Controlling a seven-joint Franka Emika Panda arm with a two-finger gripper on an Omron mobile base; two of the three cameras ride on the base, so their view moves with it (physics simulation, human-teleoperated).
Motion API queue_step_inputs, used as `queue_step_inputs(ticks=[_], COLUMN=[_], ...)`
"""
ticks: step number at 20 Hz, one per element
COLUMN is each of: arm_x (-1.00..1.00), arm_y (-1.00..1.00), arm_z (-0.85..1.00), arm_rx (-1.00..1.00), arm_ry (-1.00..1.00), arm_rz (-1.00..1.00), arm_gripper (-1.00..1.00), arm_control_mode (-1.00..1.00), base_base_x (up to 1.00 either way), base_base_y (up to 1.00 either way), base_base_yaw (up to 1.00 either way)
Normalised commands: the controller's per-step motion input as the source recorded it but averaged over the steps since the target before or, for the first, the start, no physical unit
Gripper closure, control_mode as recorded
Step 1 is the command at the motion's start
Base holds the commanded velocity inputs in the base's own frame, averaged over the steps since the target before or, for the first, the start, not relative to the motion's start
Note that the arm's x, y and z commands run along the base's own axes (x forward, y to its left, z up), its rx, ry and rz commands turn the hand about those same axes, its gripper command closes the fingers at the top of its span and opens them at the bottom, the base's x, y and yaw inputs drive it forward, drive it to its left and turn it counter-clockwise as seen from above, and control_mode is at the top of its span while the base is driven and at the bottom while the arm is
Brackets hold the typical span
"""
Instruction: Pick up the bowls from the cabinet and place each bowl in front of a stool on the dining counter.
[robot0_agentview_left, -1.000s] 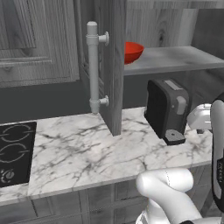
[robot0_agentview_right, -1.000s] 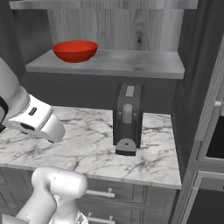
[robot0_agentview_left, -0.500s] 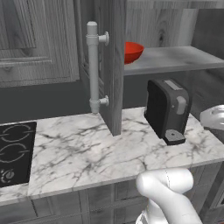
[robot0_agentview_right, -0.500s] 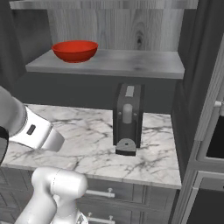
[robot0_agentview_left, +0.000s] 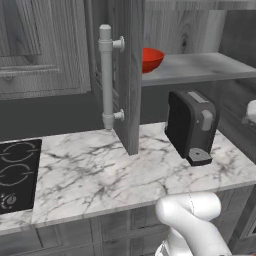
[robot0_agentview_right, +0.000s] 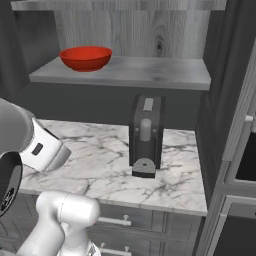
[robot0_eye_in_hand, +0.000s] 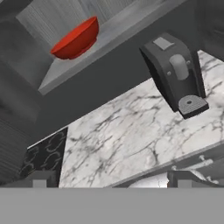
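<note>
The hand (robot0_eye_in_hand: 109, 179) is spread wide and grips nothing, its two dark fingertips (robot0_eye_in_hand: 41, 178) standing far apart over the marble worktop (robot0_eye_in_hand: 131, 127). Up and to the left of it, well apart, the red bowl (robot0_eye_in_hand: 76, 40) sits upright on the grey shelf (robot0_eye_in_hand: 87, 57) of the open cabinet (robot0_agentview_left: 131, 75). To the hand's upper right, a black coffee machine (robot0_eye_in_hand: 175, 78) stands on the worktop under that shelf. A black cooktop (robot0_eye_in_hand: 41, 155) lies near the left fingertip.
</note>
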Motion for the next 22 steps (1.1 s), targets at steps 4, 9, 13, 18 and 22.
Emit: queue_step_inputs(ticks=[4, 9, 13, 18, 22], arm_x=[0.06, 0.32, 0.53, 0.68, 0.71], arm_y=[0.04, 0.26, 0.26, 0.15, 0.02], arm_z=[0.21, 0.13, 0.07, 0.03, 0.0], arm_rx=[0.12, 0.05, 0.04, 0.08, 0.12], arm_ry=[-0.04, -0.01, 0.0, 0.0, 0.02], arm_rz=[0.0, 0.0, -0.01, -0.03, -0.05], arm_gripper=[-1.0, -1.0, -1.0, -1.0, -1.0], arm_control_mode=[-1.0, -1.0, -1.0, -1.0, -1.0], base_base_x=[0.0, 0.0, 0.0, 0.0, 0.0], base_base_y=[0.0, 0.0, 0.0, 0.0, 0.0], base_base_yaw=[0.0, 0.0, 0.0, 0.0, 0.0])
